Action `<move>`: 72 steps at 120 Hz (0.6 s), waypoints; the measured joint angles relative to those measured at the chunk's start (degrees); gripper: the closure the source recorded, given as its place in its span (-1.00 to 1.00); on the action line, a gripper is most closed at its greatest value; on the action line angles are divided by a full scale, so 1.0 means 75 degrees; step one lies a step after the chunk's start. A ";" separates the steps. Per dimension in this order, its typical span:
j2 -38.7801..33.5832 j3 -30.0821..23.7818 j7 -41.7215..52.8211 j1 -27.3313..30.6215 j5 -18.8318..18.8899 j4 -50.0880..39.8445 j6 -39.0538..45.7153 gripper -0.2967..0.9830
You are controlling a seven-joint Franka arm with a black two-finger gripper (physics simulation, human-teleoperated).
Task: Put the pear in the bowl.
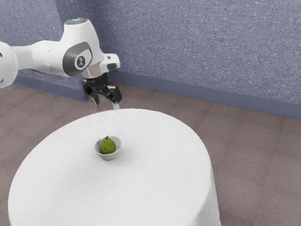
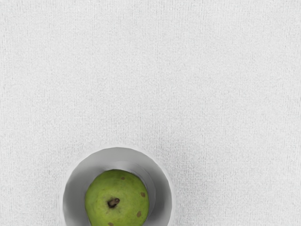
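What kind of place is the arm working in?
Probably a plain indoor room, perhaps a simple dining spot: a round table with a white cloth, a speckled blue wall with a baseboard, and a brownish floor.

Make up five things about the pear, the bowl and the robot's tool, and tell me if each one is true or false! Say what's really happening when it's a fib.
1. The pear is inside the bowl. True.
2. The tool is shut on the pear. False: the tool is open and up above it, holding nothing.
3. The pear's stem points up. True.
4. The bowl is upside down. False: it stands upright on the table, with its opening facing up.
5. The pear is plain red all over. False: it is green with small brown spots.
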 joint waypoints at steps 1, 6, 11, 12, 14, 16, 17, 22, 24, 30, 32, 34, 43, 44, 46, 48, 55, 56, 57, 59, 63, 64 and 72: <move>-0.0010 -0.0013 0.0001 0.0014 -0.0001 0.0121 -0.0108 -0.50; -0.0166 -0.0152 -0.0004 0.0133 0.0001 0.0520 -0.0587 -0.50; -0.0345 -0.0534 -0.0023 0.0481 0.0027 0.0881 -0.1056 -0.50; -0.0366 -0.0591 -0.0027 0.0536 0.0031 0.0949 -0.1147 -0.50; -0.0405 -0.0698 -0.0035 0.0638 0.0040 0.1079 -0.1324 -0.50; -0.0433 -0.0817 -0.0042 0.0755 0.0047 0.1215 -0.1502 -0.51; -0.0444 -0.0901 -0.0045 0.0838 0.0050 0.1283 -0.1590 -0.51; -0.0491 -0.1188 -0.0061 0.1134 0.0063 0.1536 -0.1982 -0.51; -0.0500 -0.1262 -0.0066 0.1217 0.0068 0.1622 -0.2125 -0.51; -0.0504 -0.1396 -0.0080 0.1388 0.0077 0.1801 -0.2493 -0.51; -0.0493 -0.1414 -0.0084 0.1419 0.0080 0.1857 -0.2598 -0.51; -0.0483 -0.1424 -0.0088 0.1443 0.0082 0.1901 -0.2694 -0.51; -0.0450 -0.1445 -0.0105 0.1509 0.0089 0.1993 -0.3042 -0.51; -0.0447 -0.1446 -0.0107 0.1513 0.0089 0.1998 -0.3074 -0.51; -0.0442 -0.1447 -0.0110 0.1521 0.0090 0.2005 -0.3133 -0.51; -0.0439 -0.1448 -0.0113 0.1526 0.0091 0.2010 -0.3187 -0.51; -0.0432 -0.1451 -0.0122 0.1530 0.0093 0.2019 -0.3346 -0.51; -0.0431 -0.1451 -0.0124 0.1529 0.0093 0.2019 -0.3365 -0.52; -0.0431 -0.1451 -0.0125 0.1528 0.0094 0.2020 -0.3383 -0.52; -0.0430 -0.1451 -0.0127 0.1525 0.0094 0.2021 -0.3418 -0.52; -0.0429 -0.1452 -0.0132 0.1517 0.0095 0.2022 -0.3480 -0.52; -0.0429 -0.1452 -0.0133 0.1515 0.0095 0.2022 -0.3494 -0.52; -0.0429 -0.1452 -0.0142 0.1499 0.0096 0.2023 -0.3586 -0.52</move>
